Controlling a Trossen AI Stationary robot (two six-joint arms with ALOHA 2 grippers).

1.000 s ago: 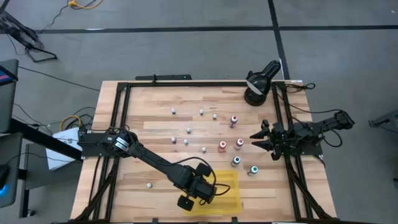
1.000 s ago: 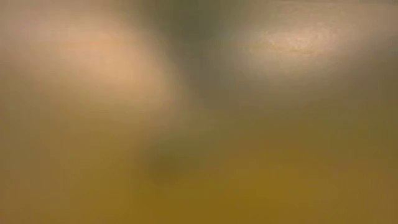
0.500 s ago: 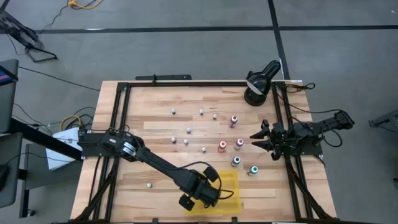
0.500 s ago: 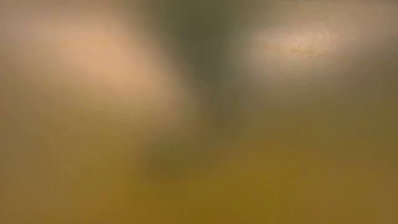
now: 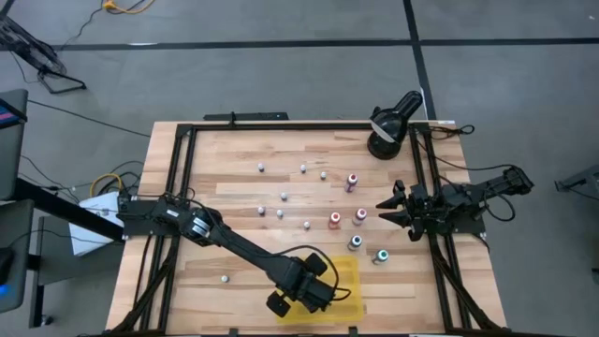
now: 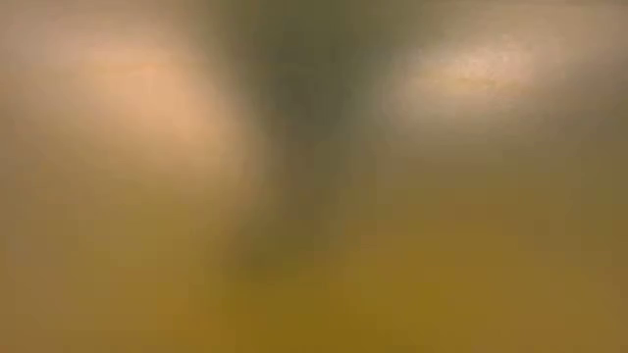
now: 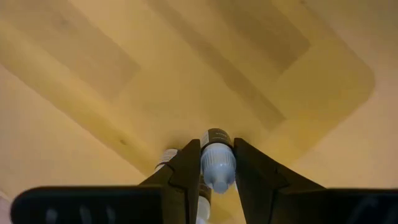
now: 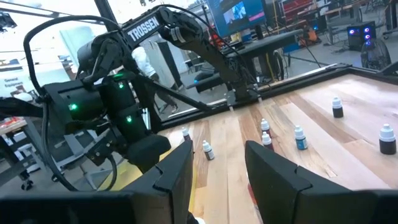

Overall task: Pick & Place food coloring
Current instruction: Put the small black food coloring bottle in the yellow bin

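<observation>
My left gripper points down over the flat yellow tray near the table's front edge and is shut on one tiny food coloring bottle with a pale cap. A second small bottle stands just beside its finger on the tray. Several more bottles stand upright on the wooden table: white-capped ones in the middle and coloured-capped ones toward the right. My right gripper waits at the right edge, level and open, with nothing between its fingers. My left gripper pinches the bottle between its two fingers at the cap and upper body, one finger on each side. The fingers come from above, pointing down. The bottle is upright, cap toward the wrist. Whether its base touches the tray cannot be told.
A black frame runs round the table. A black round-based device stands at the far right corner. One lone white-capped bottle stands near the front left. Bare wood lies between it and the tray.
My left gripper has sunk a little toward the yellow tray and rolled slightly about its own axis, staying shut on the bottle.
</observation>
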